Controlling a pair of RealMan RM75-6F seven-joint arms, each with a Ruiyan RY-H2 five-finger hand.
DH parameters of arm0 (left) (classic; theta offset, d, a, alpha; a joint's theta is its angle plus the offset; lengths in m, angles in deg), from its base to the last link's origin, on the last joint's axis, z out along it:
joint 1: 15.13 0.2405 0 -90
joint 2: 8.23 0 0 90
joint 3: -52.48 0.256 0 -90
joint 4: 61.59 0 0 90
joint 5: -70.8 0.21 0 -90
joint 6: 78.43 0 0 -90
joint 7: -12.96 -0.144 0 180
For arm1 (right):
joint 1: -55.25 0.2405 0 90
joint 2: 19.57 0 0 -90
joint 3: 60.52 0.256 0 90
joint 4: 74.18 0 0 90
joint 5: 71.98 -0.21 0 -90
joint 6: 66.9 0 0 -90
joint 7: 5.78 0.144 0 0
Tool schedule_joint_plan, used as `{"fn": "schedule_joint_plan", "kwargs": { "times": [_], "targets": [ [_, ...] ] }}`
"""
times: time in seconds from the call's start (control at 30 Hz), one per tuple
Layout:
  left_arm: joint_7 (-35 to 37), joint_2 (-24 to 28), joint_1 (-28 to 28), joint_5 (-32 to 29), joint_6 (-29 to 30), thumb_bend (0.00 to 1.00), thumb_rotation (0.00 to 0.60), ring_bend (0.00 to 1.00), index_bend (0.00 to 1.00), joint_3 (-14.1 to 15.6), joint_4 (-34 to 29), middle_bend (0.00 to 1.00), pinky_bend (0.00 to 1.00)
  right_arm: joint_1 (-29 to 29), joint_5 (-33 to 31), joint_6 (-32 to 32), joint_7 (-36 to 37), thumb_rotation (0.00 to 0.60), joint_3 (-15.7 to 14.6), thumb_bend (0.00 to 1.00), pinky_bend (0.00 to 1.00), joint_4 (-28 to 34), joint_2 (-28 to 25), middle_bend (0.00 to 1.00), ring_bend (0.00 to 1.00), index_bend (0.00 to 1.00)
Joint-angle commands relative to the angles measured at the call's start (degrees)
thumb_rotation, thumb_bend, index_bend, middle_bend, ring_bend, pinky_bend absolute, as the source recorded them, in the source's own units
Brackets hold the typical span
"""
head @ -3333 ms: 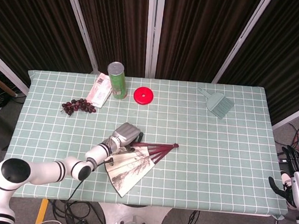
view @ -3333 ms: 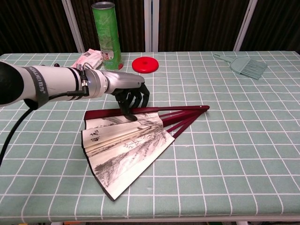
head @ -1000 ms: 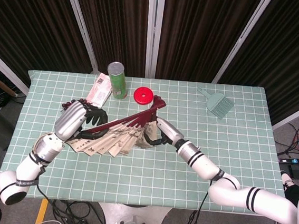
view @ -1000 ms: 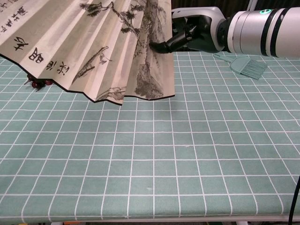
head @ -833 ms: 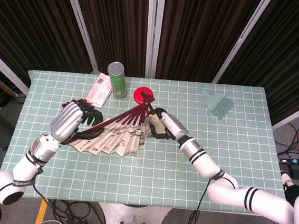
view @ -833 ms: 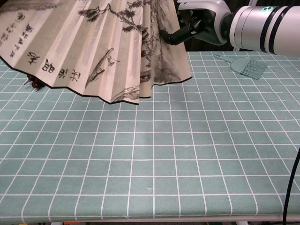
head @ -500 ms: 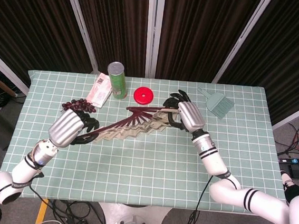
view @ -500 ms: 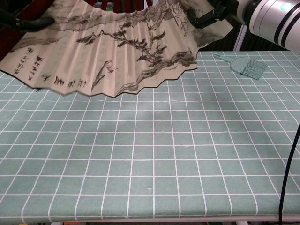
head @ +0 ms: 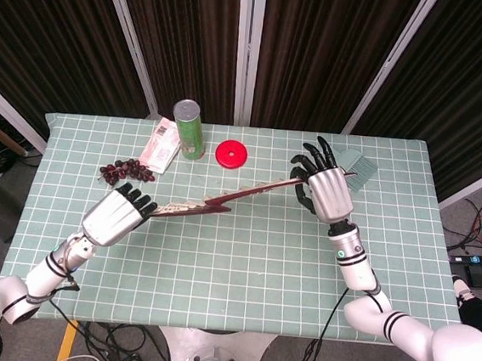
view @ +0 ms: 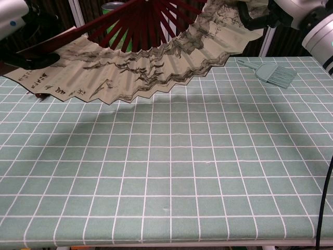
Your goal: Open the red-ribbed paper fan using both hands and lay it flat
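The red-ribbed paper fan (view: 130, 73) is spread wide and held in the air above the table, its dark red ribs (view: 140, 26) fanning out at the top of the chest view. From the head view the fan (head: 213, 203) shows almost edge-on, a thin slanted line between the two hands. My left hand (head: 116, 217) grips the fan's left outer rib, low and near the table's left side. My right hand (head: 325, 193) holds the right outer rib, higher and further back. In the chest view my left hand (view: 31, 23) and right hand (view: 276, 15) are cut off by the frame's top.
A green can (head: 190, 129), a red disc (head: 231, 154), a snack packet (head: 161, 145) and dark grapes (head: 126, 172) lie at the back left. A grey-green hand brush (view: 276, 73) lies at the back right, partly behind my right hand. The table (view: 208, 172) has a green checked cloth.
The hands have drawn further apart, the right one going back and to the right. The fan has spread wider and tipped toward upright.
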Motion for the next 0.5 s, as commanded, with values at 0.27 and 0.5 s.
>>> {"fn": "schedule_joint_plan", "kwargs": {
  "times": [0.27,0.5],
  "targets": [
    [-10.55,-5.16,-0.34,1.78,-0.51,0.34,0.600,0.67,0.55,1.74,3.85,0.65,0.64,-4.80,3.66,-10.00,3.68,0.600,-1.50,0.56,0.00,-19.90,11.89,0.33,0.13,0.54],
    [-11.49,-3.29,-0.37,-2.53,-8.38,0.32,0.600,0.62,0.47,3.13,-4.57,0.57,0.54,-6.73,4.09,-9.80,5.69,0.600,-2.98,0.55,0.00,-26.92,15.24,0.30,0.11,0.46]
  ]
}}
